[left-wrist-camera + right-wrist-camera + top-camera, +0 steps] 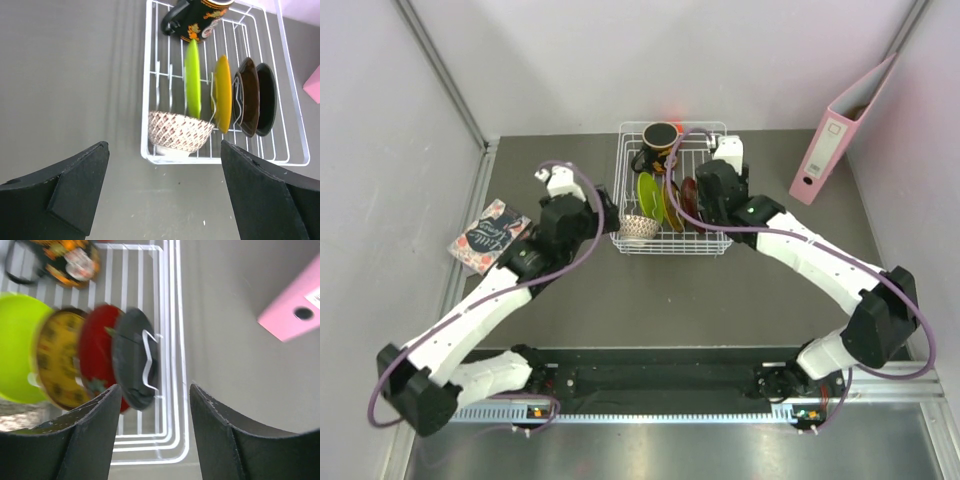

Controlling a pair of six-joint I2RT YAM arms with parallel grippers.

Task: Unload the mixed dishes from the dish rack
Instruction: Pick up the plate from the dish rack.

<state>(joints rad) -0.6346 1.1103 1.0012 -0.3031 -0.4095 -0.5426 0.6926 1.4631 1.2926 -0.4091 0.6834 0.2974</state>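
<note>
left claw (163, 150) wide open, nothing held, high over the bench (75, 75) just off the near-left corner of the dish rack (145, 100), by the beige bowl (180, 131) inside it. right claw (154, 390) part-open, nothing held, over the black plate (131, 360). green plate (192, 75), yellow plate (223, 92) and red plate (97, 335) stand upright in the rack; mug (200, 20) at the far end.

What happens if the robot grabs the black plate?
Probably slippery: the black plate looks smooth and glossy. It stands on edge between rack wires, so pushed free it could roll or tip. It looks stiff, maybe breakable.
</note>
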